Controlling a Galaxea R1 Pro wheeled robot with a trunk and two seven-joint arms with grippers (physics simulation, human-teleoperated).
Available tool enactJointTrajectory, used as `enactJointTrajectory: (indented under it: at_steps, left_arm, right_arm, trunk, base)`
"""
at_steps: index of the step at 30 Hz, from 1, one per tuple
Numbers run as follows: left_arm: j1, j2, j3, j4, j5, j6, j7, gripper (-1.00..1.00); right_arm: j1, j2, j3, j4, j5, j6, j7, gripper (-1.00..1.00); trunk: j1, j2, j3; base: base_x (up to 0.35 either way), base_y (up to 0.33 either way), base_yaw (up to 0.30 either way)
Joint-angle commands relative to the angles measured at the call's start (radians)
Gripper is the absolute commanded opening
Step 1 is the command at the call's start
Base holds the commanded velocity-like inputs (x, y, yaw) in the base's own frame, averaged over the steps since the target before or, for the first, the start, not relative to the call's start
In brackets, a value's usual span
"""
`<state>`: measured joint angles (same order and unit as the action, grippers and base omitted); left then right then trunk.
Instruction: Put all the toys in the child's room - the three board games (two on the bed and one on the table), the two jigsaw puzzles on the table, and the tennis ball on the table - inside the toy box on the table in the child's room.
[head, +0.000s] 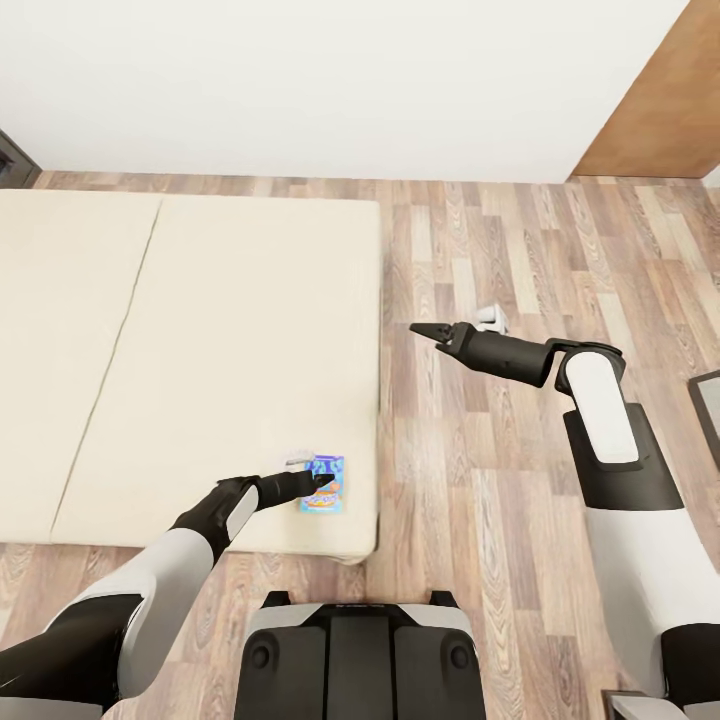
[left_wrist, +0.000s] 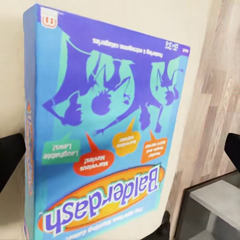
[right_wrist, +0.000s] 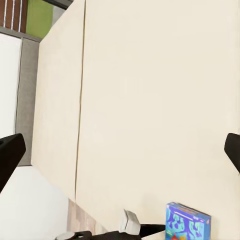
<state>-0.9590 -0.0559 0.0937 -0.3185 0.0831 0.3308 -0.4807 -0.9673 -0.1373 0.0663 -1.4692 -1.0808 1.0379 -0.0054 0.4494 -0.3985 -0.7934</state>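
Observation:
A small teal-blue board game (head: 325, 484) titled Balderdash lies flat on the cream bed (head: 200, 340), near its front right corner. My left gripper (head: 322, 481) hovers right over this box, open, with its dark fingertips (left_wrist: 10, 155) spread on either side of the box (left_wrist: 100, 125). My right gripper (head: 420, 327) hangs open over the wood floor beside the bed's right edge, holding nothing. The right wrist view looks across the mattress (right_wrist: 150, 100) and catches the same box (right_wrist: 187, 222) with my left arm beside it.
Wood-plank floor (head: 480, 420) runs to the right of the bed up to a white wall (head: 330, 80). A brown wooden panel (head: 670, 90) stands at the far right. A dark-framed object (head: 708, 400) sits at the right edge. My base (head: 360, 650) is close to the bed's front edge.

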Motion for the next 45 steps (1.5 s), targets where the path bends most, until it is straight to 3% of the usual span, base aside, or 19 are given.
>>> enactJointTrajectory:
  at_steps: [1,23,45]
  left_arm:
    - [0.0,-0.001,0.008,-0.001,0.006,0.011,-0.002,1.0]
    - [0.0,-0.004,0.008,-0.001,0.006,0.01,-0.002,1.0]
    - [0.0,-0.004,0.008,-0.001,0.006,0.01,-0.002,1.0]
  right_arm:
    - [-0.001,-0.001,0.0,0.0,0.0,0.002,-0.001,1.0]
    - [-0.001,-0.002,0.001,0.0,-0.001,0.002,-0.001,1.0]
    - [-0.001,-0.001,0.003,0.001,0.001,0.001,-0.001,1.0]
  trunk:
    - [0.001,-0.002,-0.001]
    - [0.001,-0.002,-0.001]
    - [0.001,-0.002,-0.001]
  base:
    - [-0.002,-0.152,0.0]
    - [0.0,-0.128,0.0]
    - [0.0,-0.036,0.0]
